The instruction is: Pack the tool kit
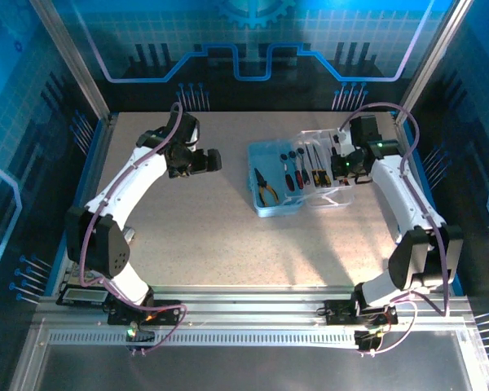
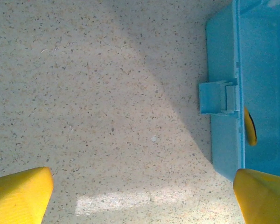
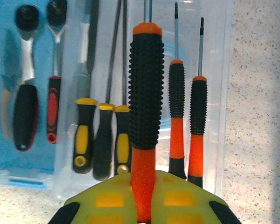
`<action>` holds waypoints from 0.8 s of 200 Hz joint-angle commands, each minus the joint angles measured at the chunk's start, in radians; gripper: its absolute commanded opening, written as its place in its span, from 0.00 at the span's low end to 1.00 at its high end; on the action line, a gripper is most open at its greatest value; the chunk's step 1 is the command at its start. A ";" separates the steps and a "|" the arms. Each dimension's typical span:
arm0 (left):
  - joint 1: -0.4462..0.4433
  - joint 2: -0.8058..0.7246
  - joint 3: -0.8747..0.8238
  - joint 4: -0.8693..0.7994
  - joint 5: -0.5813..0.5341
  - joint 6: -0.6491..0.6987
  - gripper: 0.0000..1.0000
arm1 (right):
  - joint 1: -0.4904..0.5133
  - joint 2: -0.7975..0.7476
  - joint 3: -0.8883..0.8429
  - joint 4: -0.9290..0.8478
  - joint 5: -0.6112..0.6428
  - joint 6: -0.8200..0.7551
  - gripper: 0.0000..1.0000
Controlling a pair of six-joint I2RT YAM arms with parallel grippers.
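My right fingers are closed on the orange end of a black-gripped screwdriver, its shaft pointing toward the top of the right wrist frame. It hangs above the row of tools already lying in the open kit. The pale-blue box sits right of centre on the table with the pliers inside. Its clear half lies on the right side, where the orange-handled drivers and the yellow-handled ones rest side by side. I judge the gap between those two groups to be the slot for this one, so I should keep the shaft parallel to its neighbours. I should lower it straight and let go only once the handle is seated, without nudging the others out of line. My left fingers are spread wide with nothing between them, hovering over bare table just left of the box wall and its latch. They are well placed to steady the box if it slides.
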 commanded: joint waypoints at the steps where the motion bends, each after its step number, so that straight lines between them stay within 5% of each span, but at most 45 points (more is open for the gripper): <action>1: 0.001 -0.025 -0.016 -0.007 -0.017 0.022 0.99 | -0.010 0.039 -0.004 -0.028 0.034 -0.038 0.00; 83: 0.001 0.019 -0.008 0.013 0.014 0.025 0.99 | -0.008 0.093 -0.005 -0.029 0.048 -0.045 0.00; 160: 0.001 0.026 -0.010 0.019 0.029 0.028 0.99 | 0.010 0.119 0.002 -0.029 0.065 -0.036 0.16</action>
